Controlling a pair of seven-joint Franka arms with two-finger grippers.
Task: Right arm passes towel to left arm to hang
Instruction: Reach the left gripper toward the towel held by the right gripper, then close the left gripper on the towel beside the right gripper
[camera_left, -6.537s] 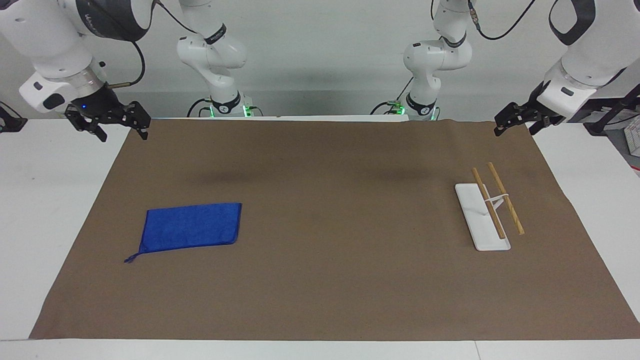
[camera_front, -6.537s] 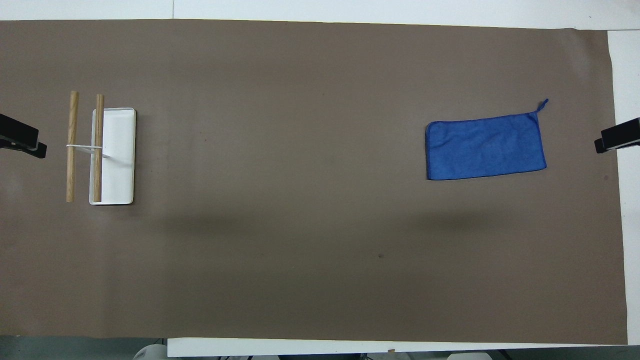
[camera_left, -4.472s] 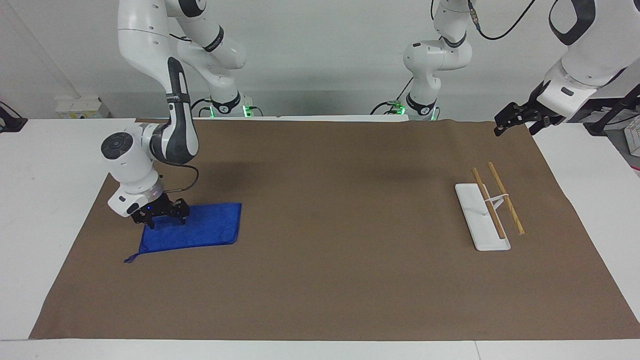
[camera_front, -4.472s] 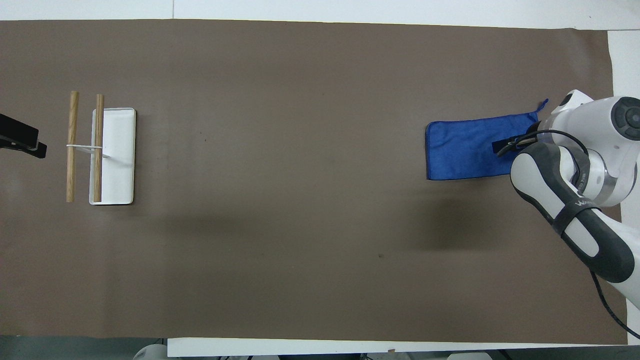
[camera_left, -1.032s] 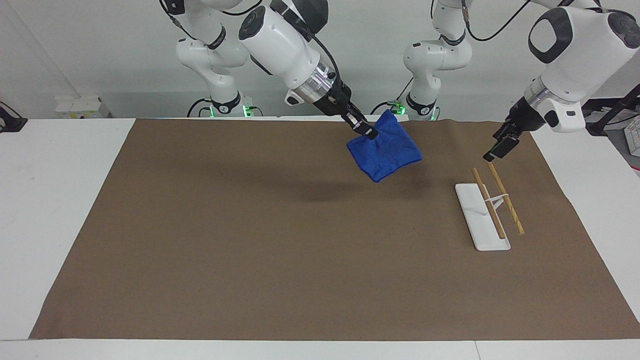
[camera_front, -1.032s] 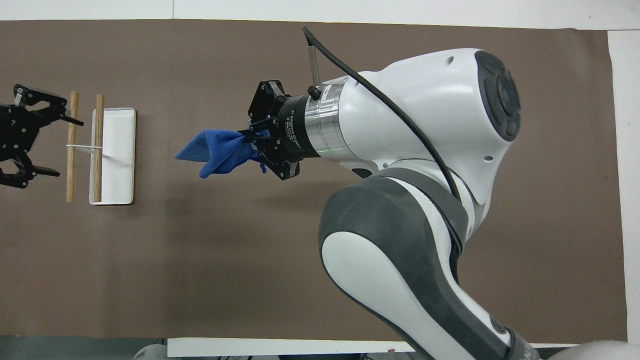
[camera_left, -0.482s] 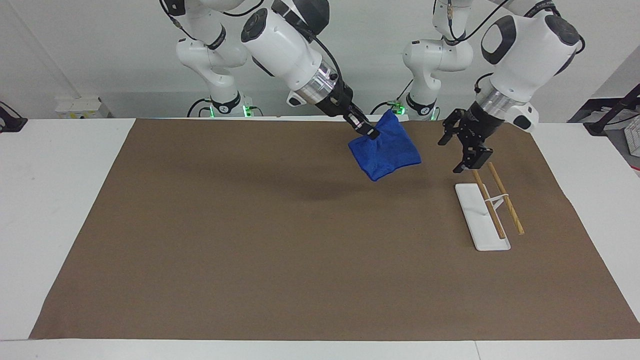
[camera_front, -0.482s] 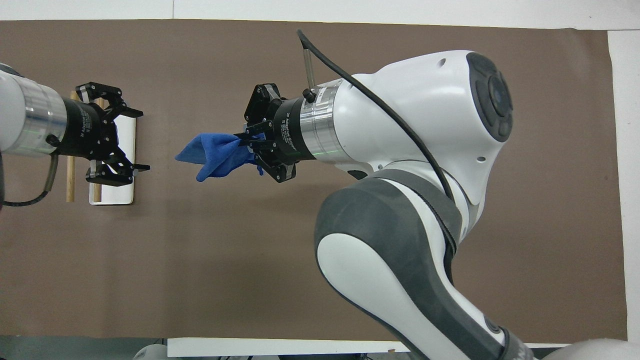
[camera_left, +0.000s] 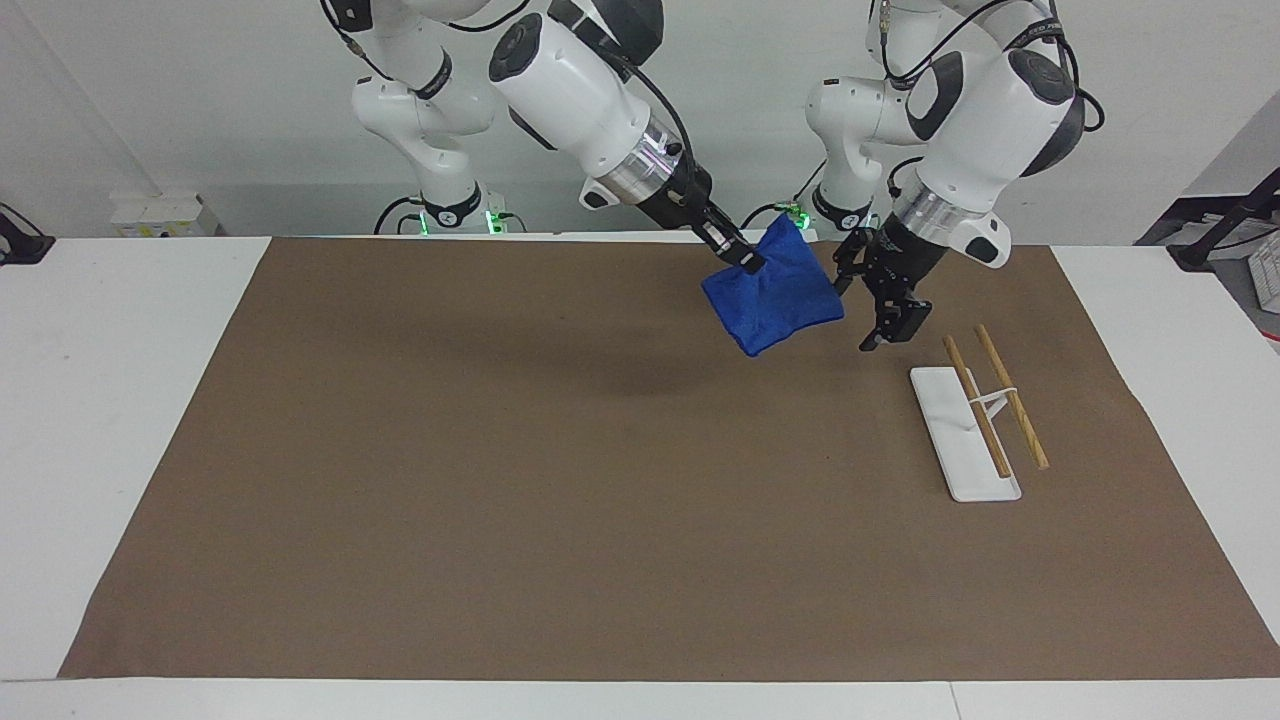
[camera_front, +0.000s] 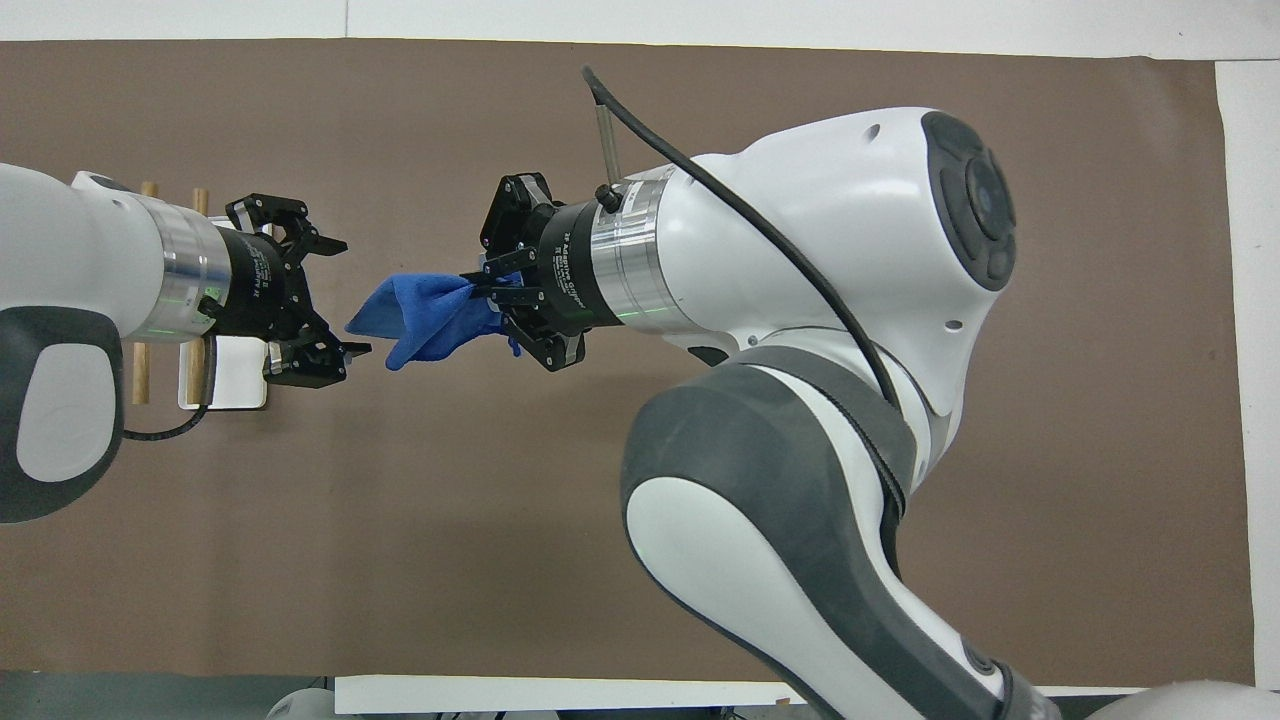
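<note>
The towel (camera_left: 772, 295) is held up in the air over the brown mat (camera_left: 500, 500), bunched and hanging, pinched at one edge by the right gripper (camera_left: 745, 262), whose fingers are pressed together on the cloth; the left gripper (camera_left: 870, 300) is raised just beside the towel's free end, its fingers spread wide, and contact with the cloth cannot be told; a white rack (camera_left: 965, 432) with two wooden rods (camera_left: 1010, 395) is seen on the mat toward the left arm's end of the table.
</note>
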